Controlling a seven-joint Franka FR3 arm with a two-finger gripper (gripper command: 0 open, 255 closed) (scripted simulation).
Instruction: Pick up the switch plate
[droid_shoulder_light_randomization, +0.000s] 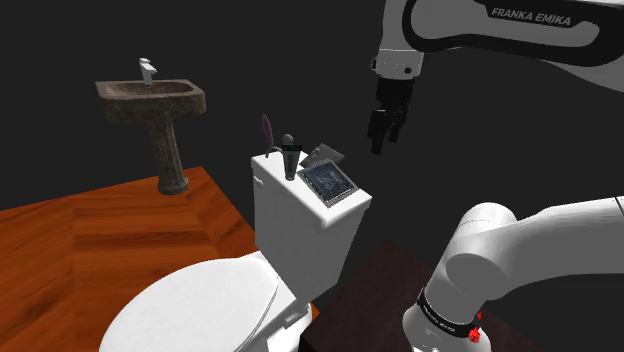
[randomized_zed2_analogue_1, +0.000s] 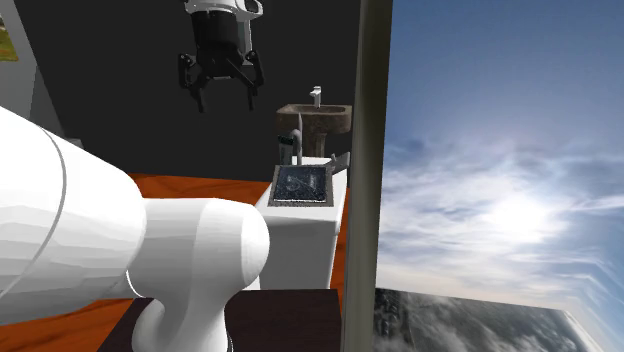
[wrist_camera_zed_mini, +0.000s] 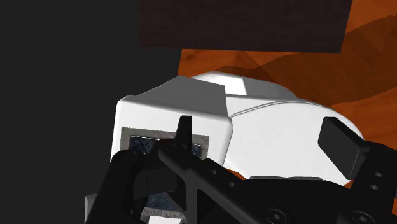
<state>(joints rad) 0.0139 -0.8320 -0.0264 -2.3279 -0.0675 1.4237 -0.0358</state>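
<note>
The switch plate (droid_shoulder_light_randomization: 330, 183) is a plain grey flat piece. It sits tilted on a white toilet tank lid (droid_shoulder_light_randomization: 275, 175), behind the square framed piece at the near end, and appears too in the second exterior view (randomized_zed2_analogue_1: 300, 185) and in the wrist view (wrist_camera_zed_mini: 145, 145) behind one finger. My black gripper (droid_shoulder_light_randomization: 385, 138) hangs in the air above the tank, off to the shoulder view's right and well clear of the plate. Its fingers stand apart with nothing between them, as the second exterior view (randomized_zed2_analogue_1: 222, 92) and the wrist view (wrist_camera_zed_mini: 262, 139) show.
On the tank lid by the plate stand a dark brush-like object (droid_shoulder_light_randomization: 289, 155) and a purple item (droid_shoulder_light_randomization: 267, 130). The white toilet seat (droid_shoulder_light_randomization: 190, 305) is below, a stone pedestal sink (droid_shoulder_light_randomization: 155, 100) beyond, and my dark stand (droid_shoulder_light_randomization: 370, 290) beside the toilet.
</note>
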